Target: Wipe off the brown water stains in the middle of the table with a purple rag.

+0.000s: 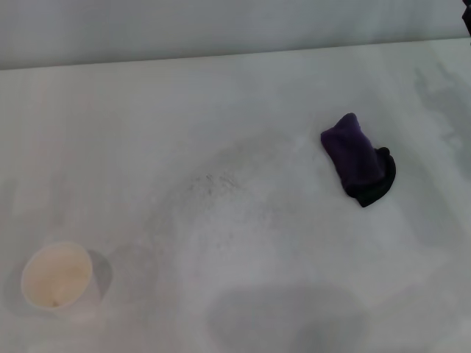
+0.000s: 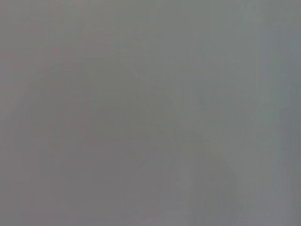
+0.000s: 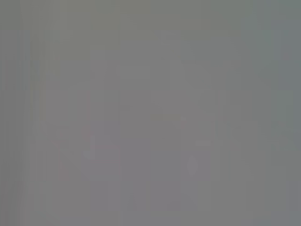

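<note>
Rag first: we saw the purple rag (image 1: 358,159) bunched in a lump on the white worktop (image 1: 243,103), unheld, presumably left where the right arm could reach it. Left of the rag, mid-worktop, lay only faint grey speckles (image 1: 213,182); we could make out no brown stain. Far left and nearer than the rag stood a paper cup (image 1: 57,276). Neither tool was visible, so we could not tell their state.

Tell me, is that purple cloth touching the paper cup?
Apart. The head view shows the purple rag lying right of centre and the paper cup near the front left, with a wide stretch of bare table between them.
</note>
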You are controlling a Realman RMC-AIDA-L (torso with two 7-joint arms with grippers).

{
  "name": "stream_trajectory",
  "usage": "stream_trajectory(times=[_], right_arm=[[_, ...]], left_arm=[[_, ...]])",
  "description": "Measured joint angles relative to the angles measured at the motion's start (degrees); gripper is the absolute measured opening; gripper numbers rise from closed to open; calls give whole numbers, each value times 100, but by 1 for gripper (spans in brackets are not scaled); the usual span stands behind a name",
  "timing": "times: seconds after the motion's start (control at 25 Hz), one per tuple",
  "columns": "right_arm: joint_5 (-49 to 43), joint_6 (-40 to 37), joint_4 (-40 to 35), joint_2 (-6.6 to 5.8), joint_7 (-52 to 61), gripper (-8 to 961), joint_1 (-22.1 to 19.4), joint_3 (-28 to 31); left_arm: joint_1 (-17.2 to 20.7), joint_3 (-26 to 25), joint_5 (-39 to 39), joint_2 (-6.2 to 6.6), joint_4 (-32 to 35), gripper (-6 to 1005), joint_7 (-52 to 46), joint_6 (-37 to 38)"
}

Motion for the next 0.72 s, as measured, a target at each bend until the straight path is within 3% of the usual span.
stream_trajectory(times=[0.72], right_arm=[[88,34,157,7,-114,454,73,-5]], left_arm=[[-626,-13,-161,45,-182,882,70,-382]])
